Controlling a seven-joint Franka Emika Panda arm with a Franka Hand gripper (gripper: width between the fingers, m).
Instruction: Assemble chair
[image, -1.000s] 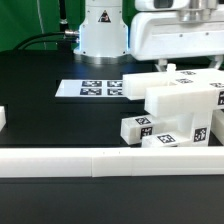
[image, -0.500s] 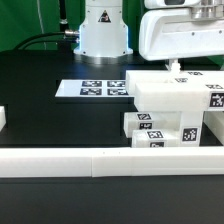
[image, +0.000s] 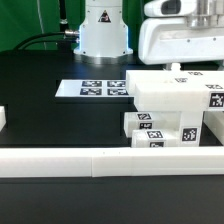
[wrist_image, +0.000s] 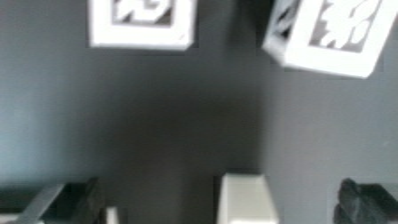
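Note:
A large white chair piece (image: 176, 100) with square tags stands at the exterior view's right. Smaller tagged chair pieces (image: 142, 124) lie against its front. My gripper (image: 176, 66) hangs just above the large piece's top edge, and its fingertips are mostly hidden there. In the wrist view the gripper (wrist_image: 222, 203) is wide open, with dark fingers (wrist_image: 68, 203) on either side. A narrow white chair edge (wrist_image: 254, 200) stands between the fingers, with gaps on both sides. Two tagged white chair pieces (wrist_image: 143, 22) (wrist_image: 329, 35) lie further off on the dark table.
The marker board (image: 98, 89) lies flat in front of the robot base (image: 100, 30). A long low white border wall (image: 90, 160) runs along the front. A small white block (image: 3, 118) sits at the exterior view's left edge.
The large white piece has shifted toward the exterior view's left and now stands squarer. My gripper has moved slightly to the right above it.

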